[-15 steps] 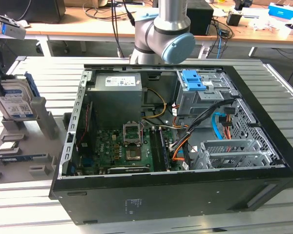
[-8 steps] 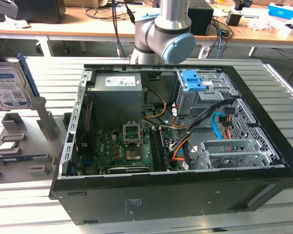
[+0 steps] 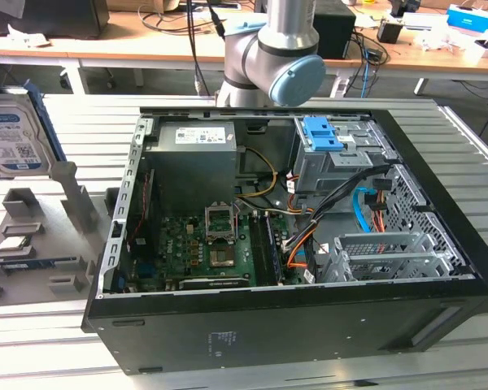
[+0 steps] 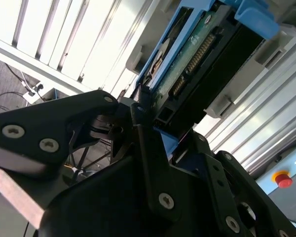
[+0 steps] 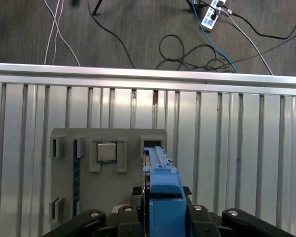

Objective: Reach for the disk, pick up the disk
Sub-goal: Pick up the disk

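Observation:
The disk (image 3: 12,134) stands on edge at the exterior view's far left, its blue-and-white label facing out, just above the grey stand (image 3: 73,203). In the first wrist view its bright blue rail (image 5: 163,197) runs edge-on from between my fingers to the stand's slot (image 5: 153,145). The second wrist view shows its green circuit-board side (image 4: 197,54). In both wrist views my gripper (image 5: 160,217) (image 4: 138,101) sits astride the disk's near end. Its black fingers (image 4: 143,133) press against both faces, shut on the disk.
An open computer case (image 3: 293,211) with a blue drive-bay latch (image 3: 321,134) fills the slatted table's middle. The arm's base and shoulder rise behind it. The grey stand plate holds a chip (image 5: 106,150). Cables lie on the floor (image 5: 187,44). A red button (image 4: 282,178) sits nearby.

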{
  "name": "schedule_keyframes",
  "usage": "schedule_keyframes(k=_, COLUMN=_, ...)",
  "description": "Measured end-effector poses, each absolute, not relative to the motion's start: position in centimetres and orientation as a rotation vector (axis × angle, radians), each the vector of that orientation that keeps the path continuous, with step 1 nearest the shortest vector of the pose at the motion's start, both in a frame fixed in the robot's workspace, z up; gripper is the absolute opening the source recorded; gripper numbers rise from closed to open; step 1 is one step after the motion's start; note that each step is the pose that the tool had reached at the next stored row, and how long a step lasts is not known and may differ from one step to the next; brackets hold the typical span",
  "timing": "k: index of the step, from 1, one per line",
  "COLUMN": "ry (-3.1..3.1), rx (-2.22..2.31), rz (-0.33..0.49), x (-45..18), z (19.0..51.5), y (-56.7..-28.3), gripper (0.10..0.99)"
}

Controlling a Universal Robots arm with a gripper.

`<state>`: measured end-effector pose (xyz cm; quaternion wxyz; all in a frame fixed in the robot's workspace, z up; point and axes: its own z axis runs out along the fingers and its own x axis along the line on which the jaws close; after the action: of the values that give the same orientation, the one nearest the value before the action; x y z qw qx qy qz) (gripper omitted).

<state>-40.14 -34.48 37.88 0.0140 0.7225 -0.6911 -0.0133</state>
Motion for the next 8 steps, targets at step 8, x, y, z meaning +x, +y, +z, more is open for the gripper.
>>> schedule_keyframes(k=8, ry=-2.152, rx=2.25, rz=-0.042, x=-40.1, z=39.7, y=-34.5, gripper=0.369)
